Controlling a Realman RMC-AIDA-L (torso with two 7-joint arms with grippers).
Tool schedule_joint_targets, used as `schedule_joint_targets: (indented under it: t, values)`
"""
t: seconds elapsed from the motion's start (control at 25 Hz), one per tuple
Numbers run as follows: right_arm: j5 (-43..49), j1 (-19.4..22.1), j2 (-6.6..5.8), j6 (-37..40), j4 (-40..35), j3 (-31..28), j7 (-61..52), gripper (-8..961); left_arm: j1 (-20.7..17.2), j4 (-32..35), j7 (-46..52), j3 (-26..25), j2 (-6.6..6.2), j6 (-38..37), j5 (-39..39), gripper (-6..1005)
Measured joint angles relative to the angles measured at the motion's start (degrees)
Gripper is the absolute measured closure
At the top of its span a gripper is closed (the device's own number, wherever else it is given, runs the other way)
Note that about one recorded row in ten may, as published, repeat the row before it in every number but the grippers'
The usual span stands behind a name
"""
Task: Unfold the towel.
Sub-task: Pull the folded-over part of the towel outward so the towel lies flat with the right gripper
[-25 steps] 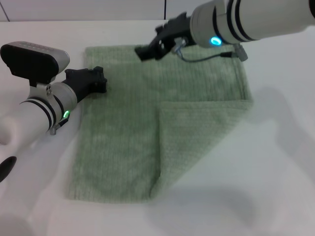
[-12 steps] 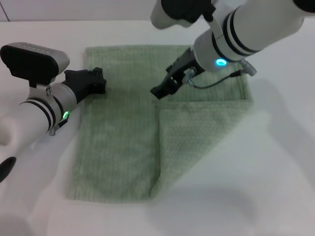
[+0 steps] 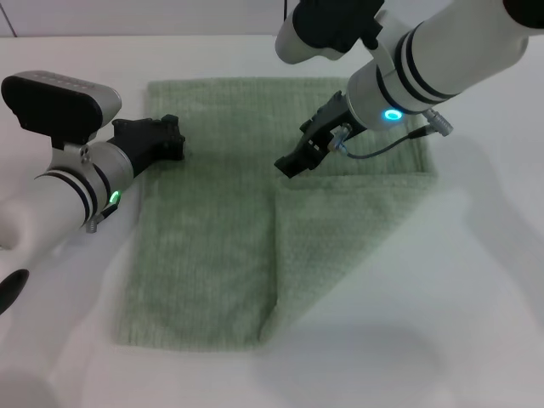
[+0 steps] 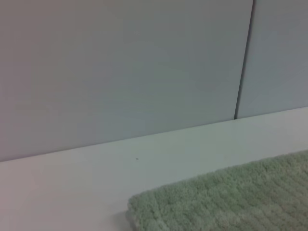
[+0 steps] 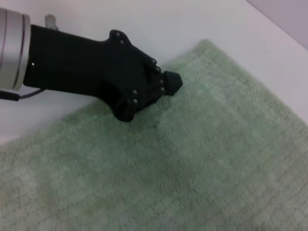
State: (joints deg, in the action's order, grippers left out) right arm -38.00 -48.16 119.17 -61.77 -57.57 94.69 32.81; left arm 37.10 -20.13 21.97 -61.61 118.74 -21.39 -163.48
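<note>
The pale green towel [image 3: 212,221] lies flat on the white table. Its near right part is folded over into a triangular flap [image 3: 340,229]. My right gripper [image 3: 287,164] hovers over the middle of the towel, just above the inner corner of that flap. My left gripper [image 3: 176,140] sits at the towel's left edge near the far corner. The right wrist view shows this left gripper [image 5: 172,83] shut, its tip resting on the towel [image 5: 202,168] at the edge. A far corner of the towel [image 4: 231,202] appears in the left wrist view.
Bare white table [image 3: 484,297] surrounds the towel on all sides. A grey wall [image 4: 120,72] stands behind the table's far edge. A thin cable [image 3: 382,151] loops under my right wrist above the towel.
My right gripper has come from the towel's far edge toward me and down, ending over the flap's inner corner. The left arm and the towel have stayed still.
</note>
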Motion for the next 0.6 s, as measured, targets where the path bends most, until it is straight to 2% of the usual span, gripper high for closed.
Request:
schedule_joint_targets:
  t: [0.6]
  values:
    - [-4.03,-1.41,0.26,1.57,4.34,0.78,3.38,259,-0.27,-0.38,0.42,0.0,0.0,0.09,0.0,957]
